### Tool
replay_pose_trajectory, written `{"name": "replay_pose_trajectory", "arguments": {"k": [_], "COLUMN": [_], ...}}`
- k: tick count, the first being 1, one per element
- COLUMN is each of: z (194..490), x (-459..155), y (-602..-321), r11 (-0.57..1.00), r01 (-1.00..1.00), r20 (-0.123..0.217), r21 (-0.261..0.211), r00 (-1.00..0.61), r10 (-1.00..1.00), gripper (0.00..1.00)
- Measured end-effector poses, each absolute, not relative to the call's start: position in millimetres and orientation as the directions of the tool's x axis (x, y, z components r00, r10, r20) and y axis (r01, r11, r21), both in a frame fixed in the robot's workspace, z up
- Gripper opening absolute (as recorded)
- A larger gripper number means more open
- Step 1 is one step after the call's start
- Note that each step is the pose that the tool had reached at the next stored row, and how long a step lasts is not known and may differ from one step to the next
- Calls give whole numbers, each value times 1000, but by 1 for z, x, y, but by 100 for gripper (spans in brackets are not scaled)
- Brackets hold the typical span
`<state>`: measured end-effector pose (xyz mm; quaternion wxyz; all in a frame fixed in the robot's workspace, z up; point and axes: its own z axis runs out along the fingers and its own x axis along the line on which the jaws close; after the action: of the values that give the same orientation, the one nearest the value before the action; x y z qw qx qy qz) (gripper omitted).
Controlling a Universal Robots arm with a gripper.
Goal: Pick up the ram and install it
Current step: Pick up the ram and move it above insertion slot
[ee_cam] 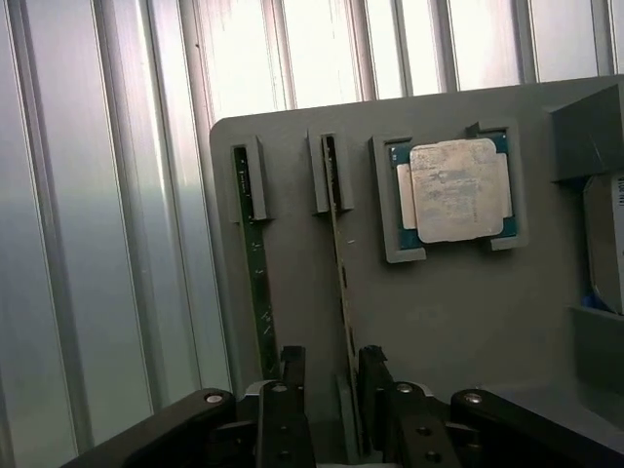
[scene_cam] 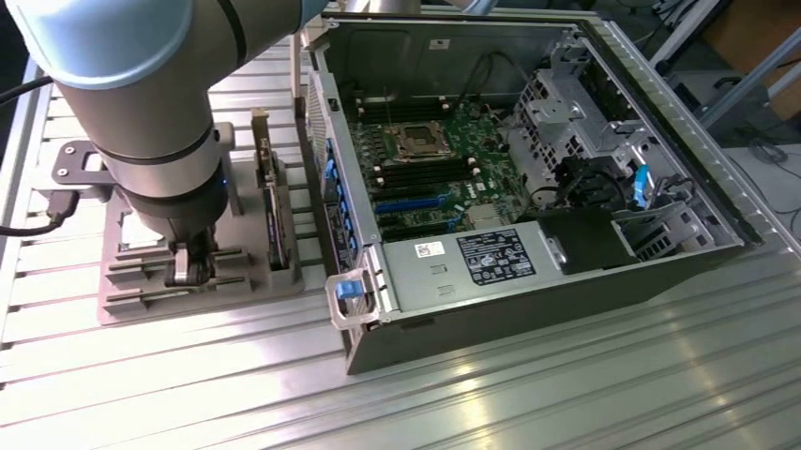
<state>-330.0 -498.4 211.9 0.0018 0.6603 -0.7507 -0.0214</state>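
The ram (ee_cam: 341, 283) stands on its thin edge in a slot of the grey tray (ee_cam: 439, 322). In the wrist view its long axis runs from a raised slot holder near the tray's far edge straight towards the camera, so it is seen almost edge-on as a narrow dark strip.

The gripper (ee_cam: 332, 356) is open. Its two black fingers (ee_cam: 291, 385) stand on either side of the ram's near end with a gap on each side, and the stick sits closer to one finger than the other. Nothing is held.

The wrist view gives the close detail. A second memory stick (ee_cam: 255, 292), with a green edge, lies parallel just beside the ram, outside the fingers. A square silver processor chip (ee_cam: 453, 190) rests in its own recess further along the tray.

The exterior view gives the wider setting. In the lower left of that frame the gripper (scene_cam: 191, 267) points down onto the tray (scene_cam: 285, 281), with an upright expansion card (scene_cam: 273, 206) near it. To the exterior view's right, the open computer case (scene_cam: 526, 309) lies on the ribbed metal table (scene_cam: 564, 394), its motherboard (scene_cam: 426, 169) exposed. There the arm covers the spot where the ram sits.
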Motion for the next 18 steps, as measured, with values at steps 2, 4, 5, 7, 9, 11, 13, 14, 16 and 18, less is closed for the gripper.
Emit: {"name": "replay_pose_trajectory", "arguments": {"k": [2,4,5,7,9,11,13,14,16,18], "z": [223,224,224,224,224,223,222,220,216,213], "x": [-330,-332,-334,-336,-338,-339,-339,-339,-339,-341], "y": [-499,-500,-503,-505,-508,-513,-521,-521,-521,-521], "r11": [127,127,125,92,47,39,32,32,26,-6], "r01": [-991,-991,-992,-995,-998,-999,-999,-999,-999,-999], "r20": [-23,-23,-24,-24,-24,-24,-24,-24,-24,-24], "r21": [36,37,37,37,37,37,37,37,37,37], "r00": [-128,-128,-125,-93,-48,-40,-33,-33,-27,5], "r10": [-992,-992,-992,-995,-999,-999,-999,-999,-999,-1000], "gripper": [36,36,36,36,36,36,36,36,36,36]}}
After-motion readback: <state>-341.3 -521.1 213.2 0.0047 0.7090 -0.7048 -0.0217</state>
